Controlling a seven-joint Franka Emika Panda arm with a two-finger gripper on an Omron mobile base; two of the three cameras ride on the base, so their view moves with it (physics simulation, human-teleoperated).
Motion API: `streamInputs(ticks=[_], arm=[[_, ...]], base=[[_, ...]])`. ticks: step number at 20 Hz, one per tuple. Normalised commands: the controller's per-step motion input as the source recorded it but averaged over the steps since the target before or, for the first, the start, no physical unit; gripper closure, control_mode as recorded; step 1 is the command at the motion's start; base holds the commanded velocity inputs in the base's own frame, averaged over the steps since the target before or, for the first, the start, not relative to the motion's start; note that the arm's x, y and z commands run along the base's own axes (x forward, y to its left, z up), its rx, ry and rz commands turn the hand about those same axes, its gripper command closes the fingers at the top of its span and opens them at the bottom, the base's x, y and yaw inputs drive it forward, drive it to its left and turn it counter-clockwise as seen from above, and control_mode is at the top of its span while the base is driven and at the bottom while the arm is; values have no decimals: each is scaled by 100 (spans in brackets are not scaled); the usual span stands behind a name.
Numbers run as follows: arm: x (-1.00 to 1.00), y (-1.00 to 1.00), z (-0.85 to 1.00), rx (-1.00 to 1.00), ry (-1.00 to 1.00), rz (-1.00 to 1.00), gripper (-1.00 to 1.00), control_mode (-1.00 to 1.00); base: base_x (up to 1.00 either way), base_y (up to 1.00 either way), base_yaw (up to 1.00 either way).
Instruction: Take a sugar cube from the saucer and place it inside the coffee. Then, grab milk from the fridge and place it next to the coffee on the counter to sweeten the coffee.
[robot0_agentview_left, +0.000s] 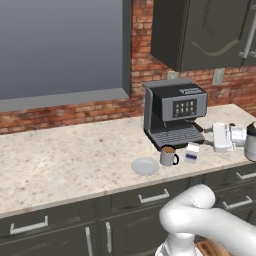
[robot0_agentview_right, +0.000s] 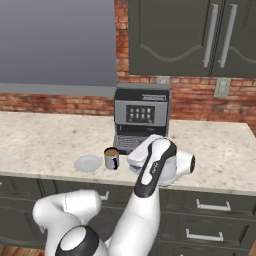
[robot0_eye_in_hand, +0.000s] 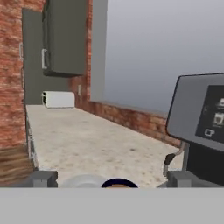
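Observation:
The coffee (robot0_agentview_left: 169, 156) is a grey mug of brown liquid near the front edge of the counter (robot0_agentview_left: 75, 160). Left of it lies the saucer (robot0_agentview_left: 145, 166), which looks bare; the sugar cube is out of sight. The milk (robot0_agentview_left: 192, 152) stands upright on the counter just right of the mug. My gripper (robot0_agentview_left: 205, 137) hovers a little above and to the right of the carton, open, holding nothing. In the hand view the gripper (robot0_eye_in_hand: 111, 179) spreads wide, with the saucer rim (robot0_eye_in_hand: 85, 180) and mug rim (robot0_eye_in_hand: 119, 183) low between the fingertips. My arm hides the milk in the right base view, where the mug (robot0_agentview_right: 111, 158) and saucer (robot0_agentview_right: 87, 163) show. The fridge is out of view.
A grey-black espresso machine (robot0_agentview_left: 175, 112) stands right behind the mug and carton, against the brick wall. Dark wall cabinets (robot0_agentview_left: 200, 30) hang above it. A white appliance (robot0_eye_in_hand: 57, 99) sits at the counter's far end. Bare worktop stretches left of the saucer.

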Motion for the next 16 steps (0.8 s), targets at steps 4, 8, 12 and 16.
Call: streamInputs(ticks=[4, 8, 12, 16], arm=[[-95, 0, 50, -1, -18, -3, -100, -100], [-49, 9, 31, -5, -28, 0, -100, -100], [-27, -13, 0, 7, -9, 0, -100, -100], [-55, -32, 0, 15, -20, 3, -100, -100]], base=[[0, 0, 0], [0, 0, 0], [0, 0, 0], [0, 0, 0]])
